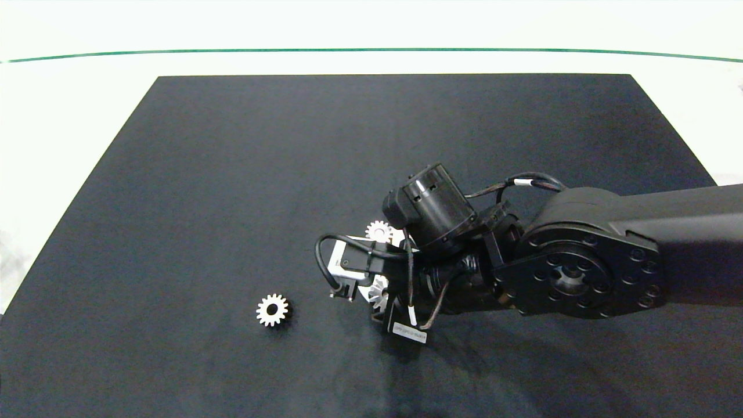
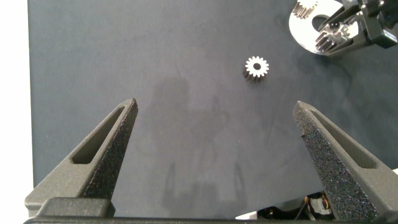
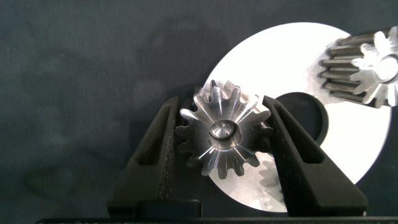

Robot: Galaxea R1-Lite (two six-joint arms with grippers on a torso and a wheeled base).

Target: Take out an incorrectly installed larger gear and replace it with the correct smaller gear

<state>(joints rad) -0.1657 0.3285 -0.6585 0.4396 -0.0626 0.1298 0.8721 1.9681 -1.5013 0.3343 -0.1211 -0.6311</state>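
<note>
Right gripper (image 3: 227, 140): fingers closed on a gear (image 3: 225, 135), one finger pressed against each side of its toothed rim. The gear sits on a small pin that shows through its centre hole, over a round white base plate (image 3: 348, 93). Which gear this is, larger or smaller, cannot be told for certain; its teeth look long and bright-faced with dark flanks. A second gear (image 3: 364, 65) stands on the same plate, at the upper right of the wrist frame, apart from the gripped one.

Head view: the right arm enters from the right edge and covers most of the base plate just right of frame centre. One gear (image 1: 379, 231) peeks out above the wrist; the gripped one (image 1: 378, 292) shows below it.

A loose gear (image 1: 272, 309) with a bright white face and dark centre hole lies flat on the black mat (image 1: 232, 174), lower left of centre, well apart from the plate.

Left gripper (image 2: 217, 155): fingers spread wide, holding nothing, hanging above bare mat. The loose gear (image 2: 255, 66) lies beyond it, untouched. White bench (image 1: 87, 93) surrounds the mat.
</note>
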